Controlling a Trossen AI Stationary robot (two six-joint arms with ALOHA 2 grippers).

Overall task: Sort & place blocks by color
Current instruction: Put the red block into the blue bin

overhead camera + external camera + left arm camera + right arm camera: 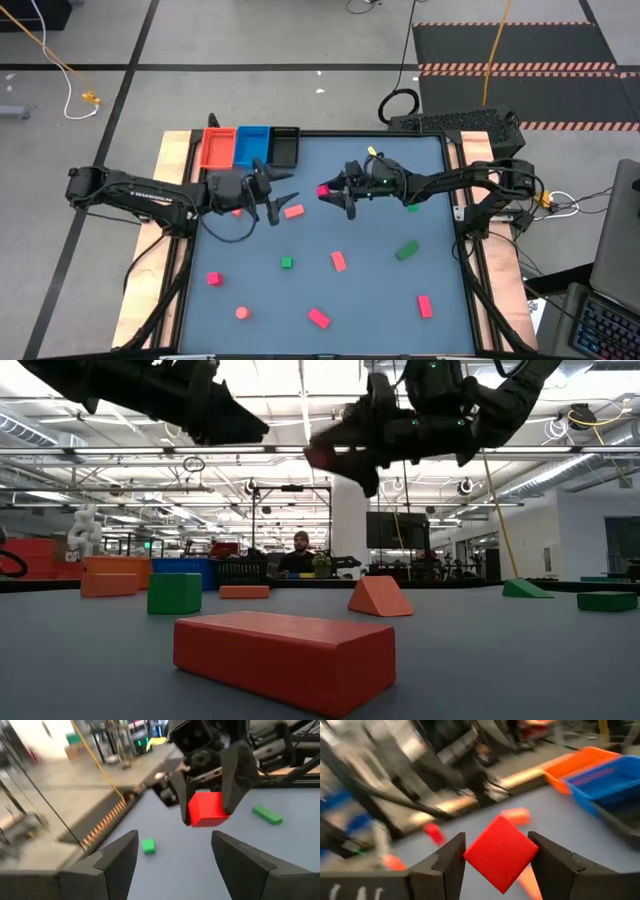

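Clamped from both sides, the jaws of the right gripper (496,854) hold a small solid pink-red cube (500,853), which sits cornerwise between the two dark fingers (449,862). In the high view that cube (324,190) hangs over the upper middle of the dark blue-grey table (380,300), held above the surface rather than resting on it, as the low view confirms with the right gripper (345,460) raised well above the tabletop. The left wrist view shows the same cube (206,809) pinched from the front.

The left gripper (281,200) faces it from the left with its jaws spread apart and nothing between them; it hovers high above a salmon-orange short bar (293,211) lying on the table.

The other blocks lie scattered over the table. A small green cube (287,262) and a pink-red bar (338,261) sit near the middle, and a green bar (406,250) lies to their right. Along the lower part are a pink-red cube (213,279), a small salmon piece (242,312), a pink-red bar (319,318) and another pink-red bar (425,305). A green piece (412,207) seems to lie partly under the right arm, though it is mostly hidden.

At the table's upper left edge stand three small rectangular trays side by side: a red tray (216,148), a blue tray (251,146) and a black tray (284,146).
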